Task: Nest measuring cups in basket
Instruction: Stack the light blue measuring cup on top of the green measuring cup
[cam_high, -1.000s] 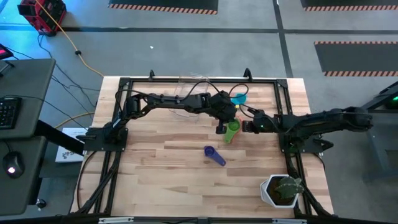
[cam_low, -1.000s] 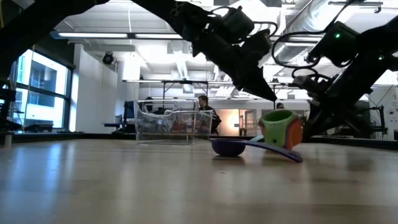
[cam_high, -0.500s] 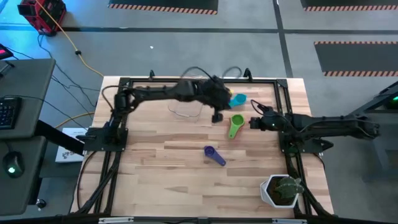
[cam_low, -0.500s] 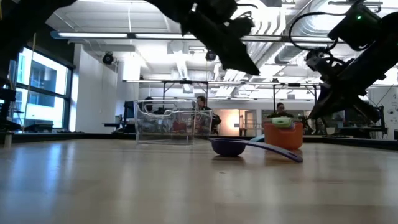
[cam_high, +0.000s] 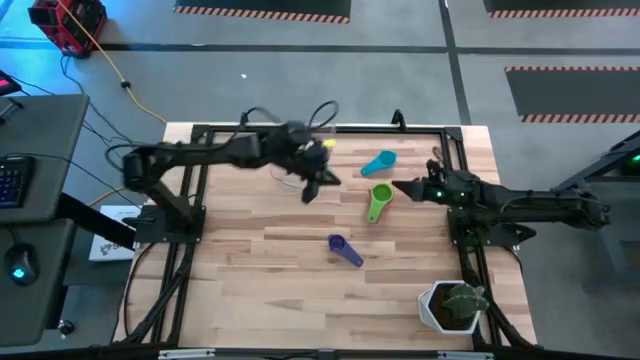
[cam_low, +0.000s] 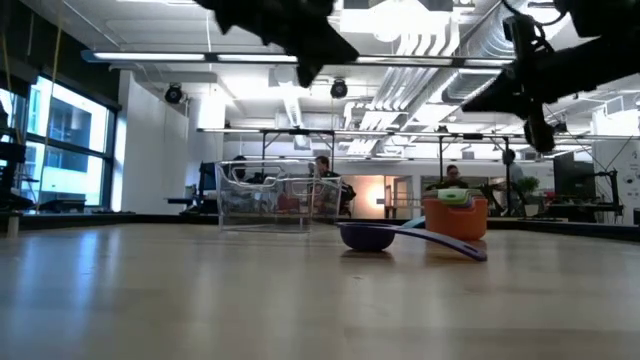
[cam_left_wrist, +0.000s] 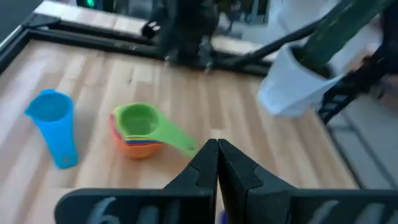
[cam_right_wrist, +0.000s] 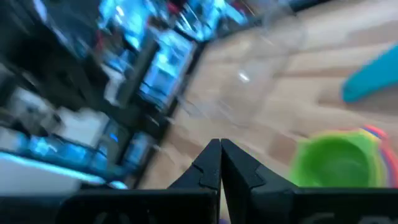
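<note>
From above, both arms have backed off: left gripper (cam_high: 312, 190) and right gripper (cam_high: 400, 187), shut and empty, flank the green-topped stack (cam_high: 377, 202). At table level, the basket (cam_low: 268, 195) holds no stack, so nesting continues.

Centre right: green cup (cam_high: 378, 201) atop orange and pink cups; teal cup (cam_high: 380, 162) above it; purple cup (cam_high: 343, 249) lower centre. Clear basket (cam_low: 266, 196). Pale wood table (cam_high: 280, 290). White pot (cam_high: 445, 307), lower right.
</note>
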